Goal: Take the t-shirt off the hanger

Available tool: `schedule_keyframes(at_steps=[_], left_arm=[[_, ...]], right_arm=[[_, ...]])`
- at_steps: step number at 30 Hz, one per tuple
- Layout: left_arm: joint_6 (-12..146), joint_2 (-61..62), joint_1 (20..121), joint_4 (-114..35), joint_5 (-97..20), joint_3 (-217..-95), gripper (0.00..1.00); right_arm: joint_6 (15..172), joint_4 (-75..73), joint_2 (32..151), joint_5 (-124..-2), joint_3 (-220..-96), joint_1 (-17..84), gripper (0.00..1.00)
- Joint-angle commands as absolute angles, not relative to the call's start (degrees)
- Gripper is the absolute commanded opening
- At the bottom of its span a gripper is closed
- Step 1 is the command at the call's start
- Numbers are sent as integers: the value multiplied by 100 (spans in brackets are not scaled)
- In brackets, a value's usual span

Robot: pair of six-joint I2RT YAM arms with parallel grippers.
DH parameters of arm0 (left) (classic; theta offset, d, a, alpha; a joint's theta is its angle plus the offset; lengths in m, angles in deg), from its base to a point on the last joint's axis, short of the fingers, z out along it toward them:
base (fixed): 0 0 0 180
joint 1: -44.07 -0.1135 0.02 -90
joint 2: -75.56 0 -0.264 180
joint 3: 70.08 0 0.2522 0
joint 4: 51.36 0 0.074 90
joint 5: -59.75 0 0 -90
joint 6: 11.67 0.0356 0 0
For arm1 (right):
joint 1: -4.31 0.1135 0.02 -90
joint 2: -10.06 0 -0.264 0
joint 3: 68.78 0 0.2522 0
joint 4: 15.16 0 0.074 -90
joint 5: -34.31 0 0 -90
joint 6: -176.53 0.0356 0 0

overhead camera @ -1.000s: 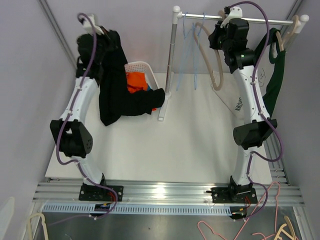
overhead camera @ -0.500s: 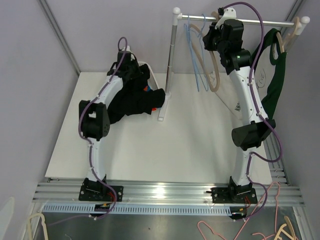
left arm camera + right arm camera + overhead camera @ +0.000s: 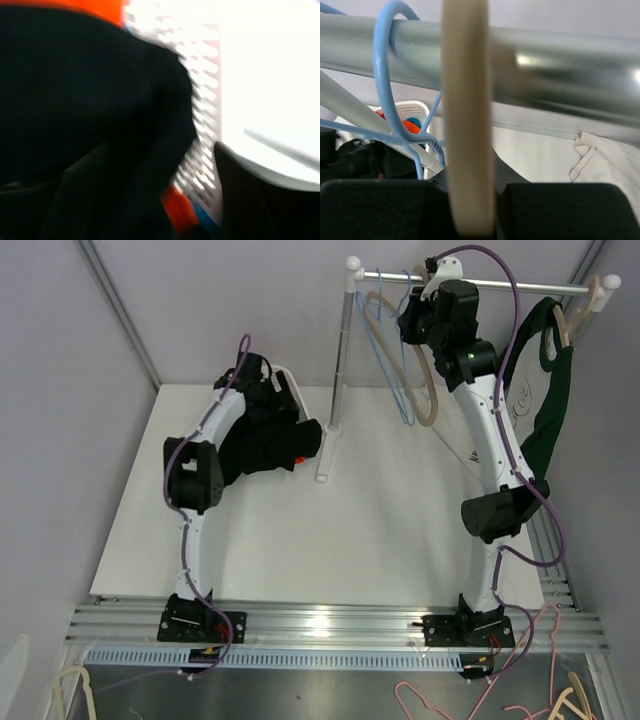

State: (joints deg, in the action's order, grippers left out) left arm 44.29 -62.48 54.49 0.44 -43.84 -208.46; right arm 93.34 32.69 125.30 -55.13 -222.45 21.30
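Observation:
The black t-shirt lies heaped over the white basket at the table's back left, off any hanger. My left gripper hovers right above it. In the left wrist view its jaws stand wide apart, open, over the black t-shirt and the basket wall. My right gripper is up at the rail. There the bare beige hanger has its hook over the rail, and the right gripper is shut on it.
Blue hangers hang on the rail left of the beige one. A dark green shirt hangs on another hanger at the rail's right end, a white cloth beside it. The rack's post stands by the basket. Orange cloth lies in the basket.
My left arm swung down from holding the black t-shirt high, laid it over the basket and opened. My right arm carried the beige hanger leftward along the rail.

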Motion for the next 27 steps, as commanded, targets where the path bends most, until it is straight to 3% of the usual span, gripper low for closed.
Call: schedule_keyframes(at_steps=[1,4,6,11,12,17,18,20,27], left_arm=[[4931,-4052,5619,-393,-4002,-20435,99],[5160,-3065,5760,-342,-3764,-20381,100],[5258,-2702,5822,-263,-3546,-20398,99],[4987,-2166,5770,721,-3237,-20329,99],[4812,-2086,5717,818,-3228,-19789,99],[3686,-1244,5278,-204,-3571,-17563,100],[3572,-833,5208,-496,-3596,-16637,100],[3343,-514,5058,-1024,-3623,-16051,100],[3000,-283,4732,-1518,-4167,-15407,99]], right_arm=[[9233,3613,12317,-5569,-22202,2189,16],[9207,3605,12291,-5270,-22193,2197,21],[9180,3596,12274,-5121,-22176,2197,34],[9101,3613,12238,-4814,-22211,2197,36],[9084,3631,12221,-4743,-22193,2197,52],[9013,3578,11757,-4357,-21790,2189,83],[9022,3526,11633,-4339,-21641,2189,84],[8996,3315,11369,-4399,-21149,2171,86],[9101,3288,10473,-4751,-20629,2145,88]])
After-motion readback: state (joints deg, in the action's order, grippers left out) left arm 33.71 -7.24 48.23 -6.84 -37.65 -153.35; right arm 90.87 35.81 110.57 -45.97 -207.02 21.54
